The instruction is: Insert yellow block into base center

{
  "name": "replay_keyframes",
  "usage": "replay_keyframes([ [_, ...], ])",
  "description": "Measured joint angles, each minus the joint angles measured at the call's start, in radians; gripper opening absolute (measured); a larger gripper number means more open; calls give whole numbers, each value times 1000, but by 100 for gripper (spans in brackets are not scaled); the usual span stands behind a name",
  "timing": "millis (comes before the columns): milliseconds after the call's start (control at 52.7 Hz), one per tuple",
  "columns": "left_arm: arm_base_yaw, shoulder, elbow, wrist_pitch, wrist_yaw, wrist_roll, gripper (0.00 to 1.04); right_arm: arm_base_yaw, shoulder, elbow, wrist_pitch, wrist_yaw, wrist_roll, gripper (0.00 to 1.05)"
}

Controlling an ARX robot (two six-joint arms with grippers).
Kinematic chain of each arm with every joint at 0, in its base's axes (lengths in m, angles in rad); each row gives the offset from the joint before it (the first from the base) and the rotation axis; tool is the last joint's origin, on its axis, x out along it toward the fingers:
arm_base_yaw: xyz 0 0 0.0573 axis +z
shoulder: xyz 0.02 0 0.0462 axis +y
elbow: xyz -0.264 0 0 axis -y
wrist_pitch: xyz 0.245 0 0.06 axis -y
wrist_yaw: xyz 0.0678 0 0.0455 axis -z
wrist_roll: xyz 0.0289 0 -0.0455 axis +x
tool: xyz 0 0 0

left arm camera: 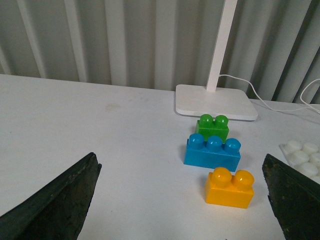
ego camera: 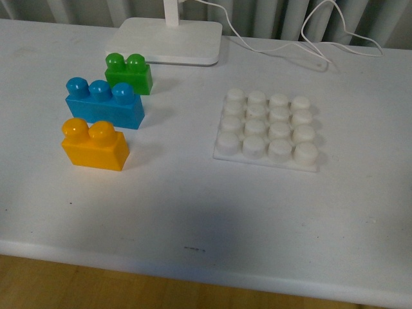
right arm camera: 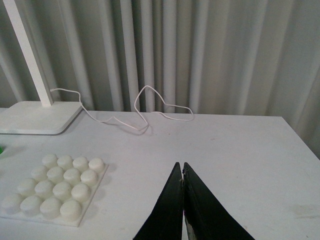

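Note:
The yellow block (ego camera: 94, 143) stands on the white table at the front left, studs up. The left wrist view shows it (left arm camera: 229, 188) ahead of my left gripper (left arm camera: 182, 165), which is open and empty, well short of it. The white studded base (ego camera: 268, 129) lies flat at the centre right with nothing on it. The right wrist view shows the base (right arm camera: 52, 188) off to one side of my right gripper (right arm camera: 182, 166), which is shut and empty above the table. Neither arm shows in the front view.
A blue three-stud brick (ego camera: 104, 103) sits just behind the yellow block, and a green two-stud brick (ego camera: 129, 73) behind that. A white lamp foot (ego camera: 171, 39) stands at the back, its cable (ego camera: 302, 42) trailing right. The table's front edge (ego camera: 193, 267) is near.

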Motion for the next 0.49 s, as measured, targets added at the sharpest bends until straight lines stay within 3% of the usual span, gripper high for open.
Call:
replay_keyframes([
  [38, 0, 0, 0, 0, 0, 0, 98, 0, -11, 0, -12, 0, 0, 1],
  [114, 0, 0, 0, 0, -1, 0, 98, 0, -141, 1, -176, 0, 0, 1],
  [437, 0, 0, 0, 0, 0, 0, 98, 0, -181, 1, -187, 0, -1, 1],
  [494, 0, 0, 0, 0, 0, 0, 98, 0, -181, 1, -188, 0, -2, 8],
])
